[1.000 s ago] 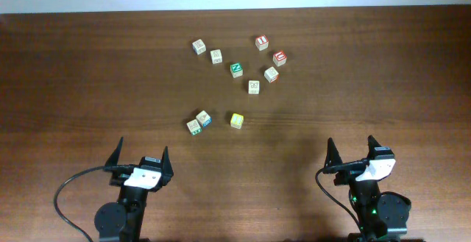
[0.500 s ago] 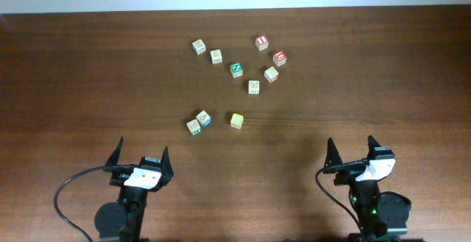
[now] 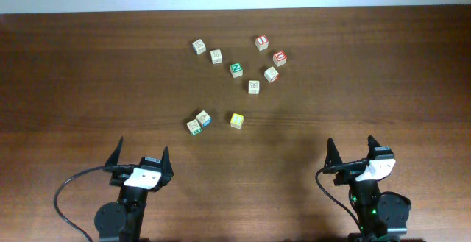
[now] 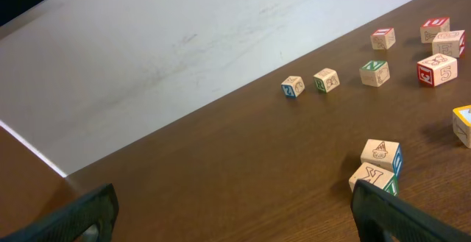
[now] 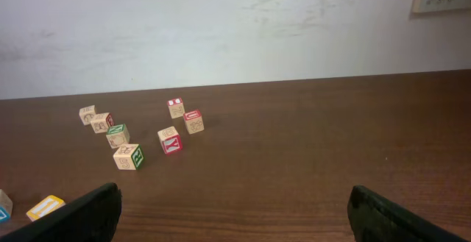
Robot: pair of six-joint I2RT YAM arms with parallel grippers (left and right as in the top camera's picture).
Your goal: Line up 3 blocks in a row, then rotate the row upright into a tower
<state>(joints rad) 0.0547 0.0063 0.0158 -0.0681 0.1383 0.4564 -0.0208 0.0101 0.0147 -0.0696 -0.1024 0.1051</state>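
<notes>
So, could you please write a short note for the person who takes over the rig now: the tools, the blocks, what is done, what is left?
Left tool: open, empty, at the near edge of the table.
Right tool: open, empty, also at the near edge.
Blocks: the yellow-faced block stands alone mid-table. The blue-marked block and the pale block sit close together to its left, apparently touching.
Done: nothing visible; no block is gripped.
Left: rotate all three. Leave the green-faced cube behind them alone.

Dark wooden table (image 3: 73, 65), white wall (image 5: 221, 29)
</notes>
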